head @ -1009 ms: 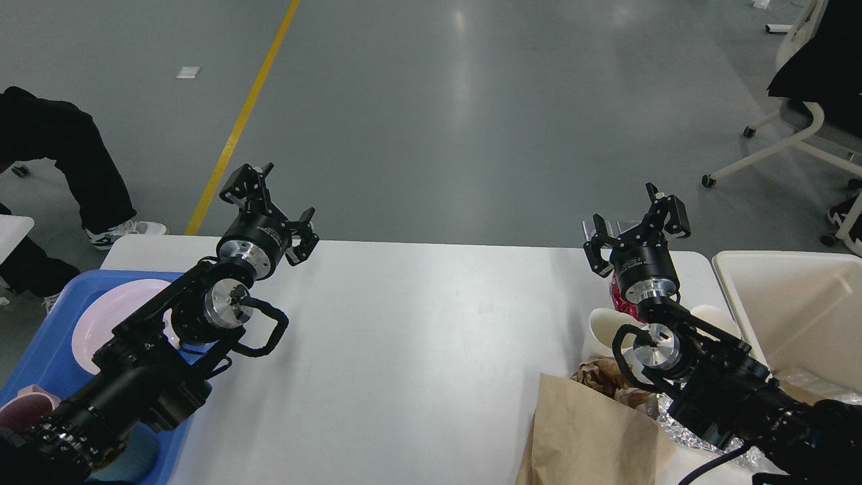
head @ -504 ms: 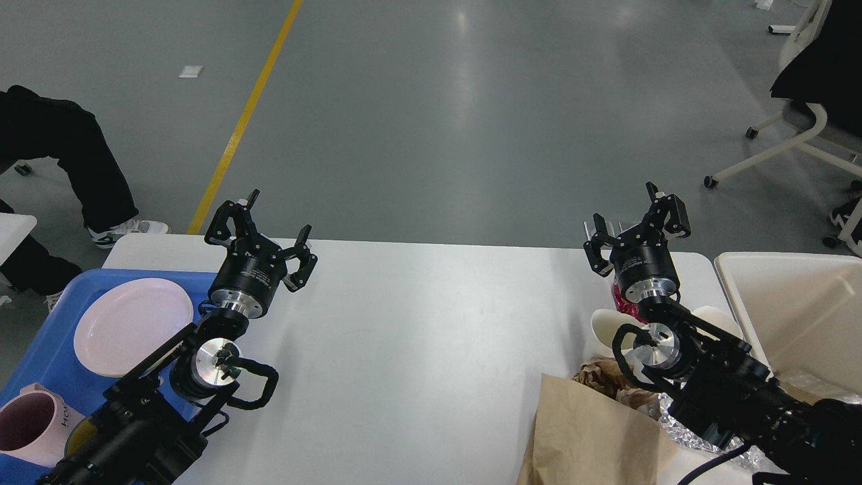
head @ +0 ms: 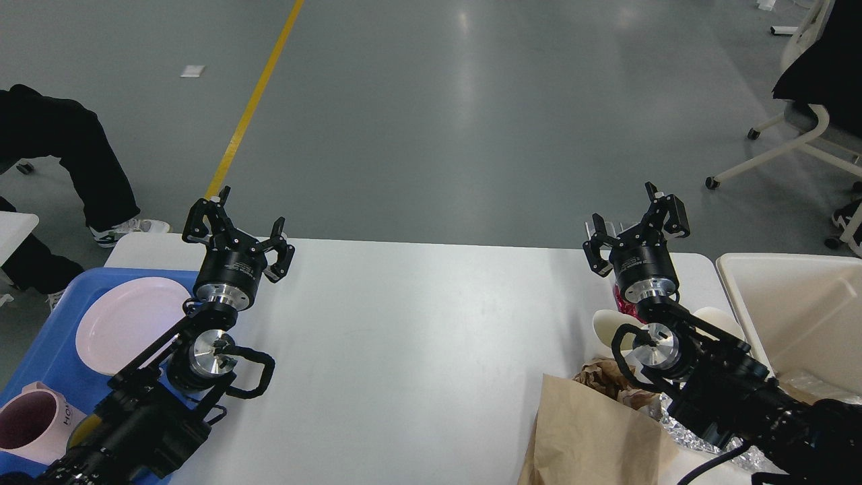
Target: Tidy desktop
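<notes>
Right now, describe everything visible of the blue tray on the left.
The blue plastic tray sits at the white desktop's left end, overhanging its edge, with a low raised rim and rounded far corner. It looks smooth and rigid. It holds a pale pink round plate, lying flat, and a pink mug with dark lettering nearer the camera. The left arm crosses its right side, hiding part of it; its near end is cut off.

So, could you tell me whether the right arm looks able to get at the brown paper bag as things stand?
Probably yes: the brown paper bag lies uncovered on the desktop beside that arm, and the right gripper is open and empty, though it would have to fold back.
</notes>
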